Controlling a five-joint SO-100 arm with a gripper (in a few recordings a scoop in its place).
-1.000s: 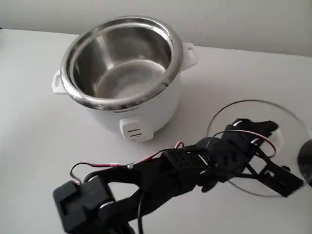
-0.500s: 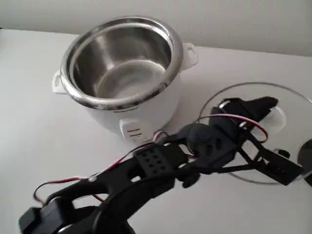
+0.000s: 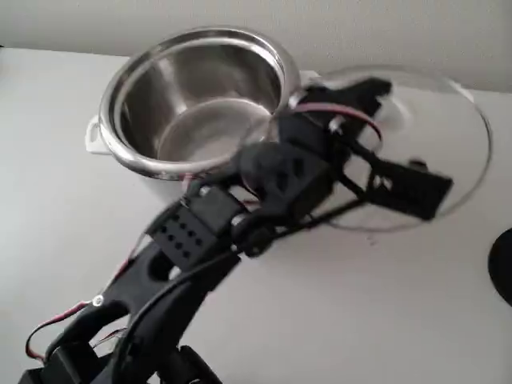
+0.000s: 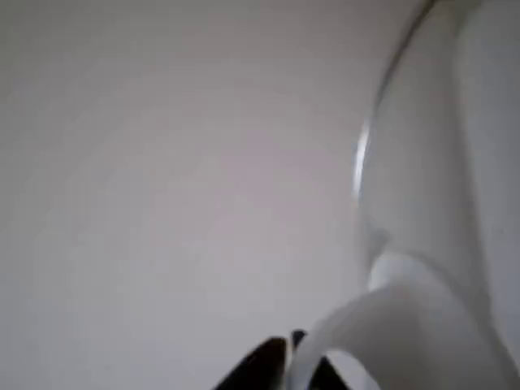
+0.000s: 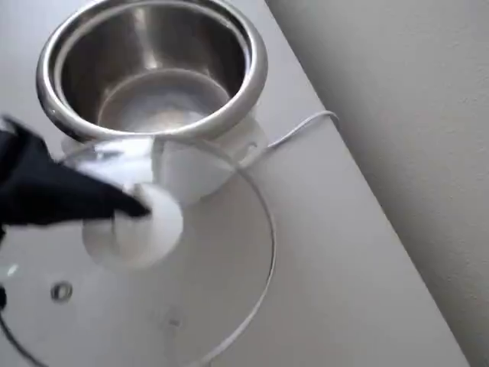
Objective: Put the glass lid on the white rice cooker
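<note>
The white rice cooker (image 3: 192, 104) stands open at the back left of the table, its steel pot bare; the overhead view has it (image 5: 153, 69) at the top. My gripper (image 3: 372, 88) is shut on the white knob of the glass lid (image 3: 448, 136). The lid hangs tilted in the air just right of the cooker, its left rim close to the cooker's handle. Seen from overhead, the lid (image 5: 206, 267) lies to the right of the cooker, by its right rim, and my black gripper (image 5: 141, 206) clamps the knob (image 5: 157, 225) from the left. In the wrist view the knob (image 4: 390, 325) is blurred.
A dark round object (image 3: 504, 272) sits at the right edge of the table. A white cable (image 5: 306, 126) runs from the cooker towards the table's edge beside the wall. Bare table lies in front of the cooker.
The lid has come up off the table and travelled up and left towards the cooker, held in my gripper. The arm has stretched further forward.
</note>
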